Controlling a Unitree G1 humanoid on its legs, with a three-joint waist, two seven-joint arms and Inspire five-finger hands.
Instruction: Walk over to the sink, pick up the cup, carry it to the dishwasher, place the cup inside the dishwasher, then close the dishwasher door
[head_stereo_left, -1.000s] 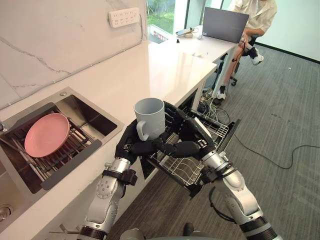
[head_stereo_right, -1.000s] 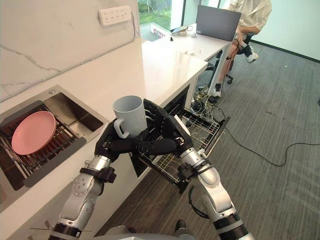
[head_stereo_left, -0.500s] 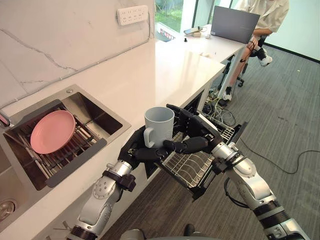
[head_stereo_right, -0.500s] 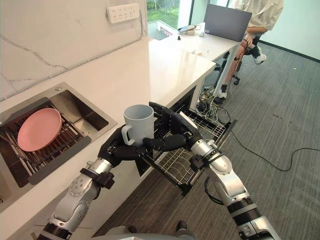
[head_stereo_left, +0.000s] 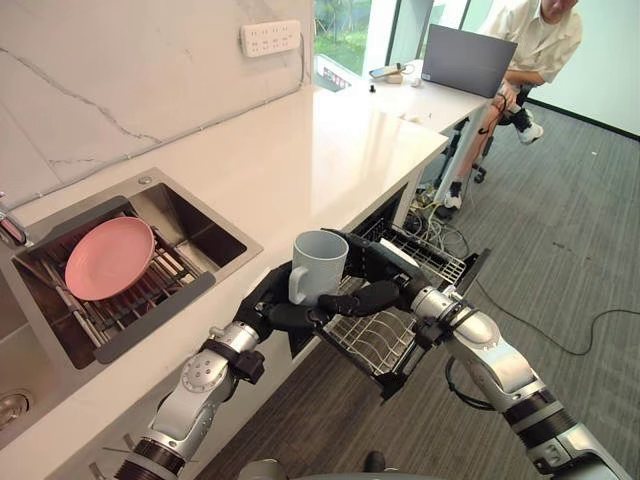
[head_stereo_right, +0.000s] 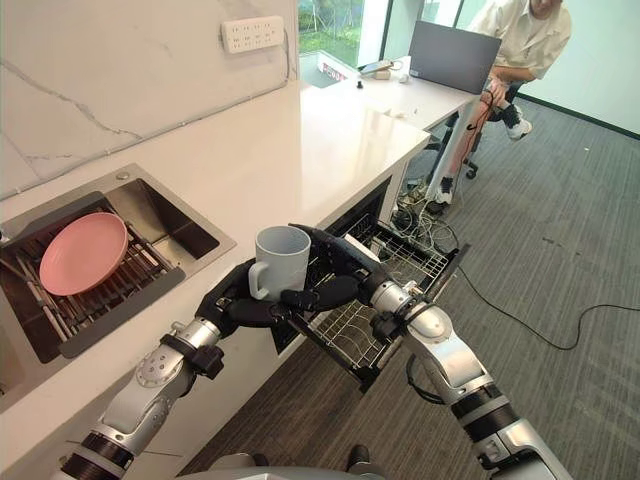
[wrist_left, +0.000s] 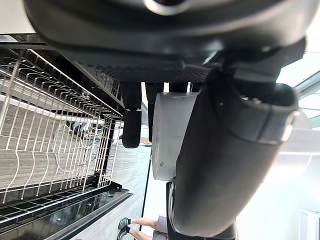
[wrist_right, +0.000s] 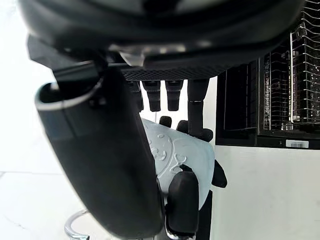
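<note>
A pale grey ceramic cup (head_stereo_left: 318, 265) is clasped upright by the curled left hand (head_stereo_left: 268, 302) and right hand (head_stereo_left: 382, 270), near the dishwasher's pulled-out wire rack (head_stereo_left: 380, 340). Carrying seems done; lowering into the rack is called for.

Both arms were silver-grey with smooth, rounded shells. The left arm (head_stereo_left: 185, 400), at the lower left of the frame, had a round joint cap with small dark screws and a black collar at the wrist. The right arm (head_stereo_left: 497, 365), at the lower right, had the same black collar and one more black ring on the forearm. The left hand (head_stereo_left: 268, 300) and the right hand (head_stereo_left: 385, 265) were almost black, with slim fingers (head_stereo_left: 368, 297). Seen close, the thumb (wrist_left: 225, 165) was thick and rounded.
</note>
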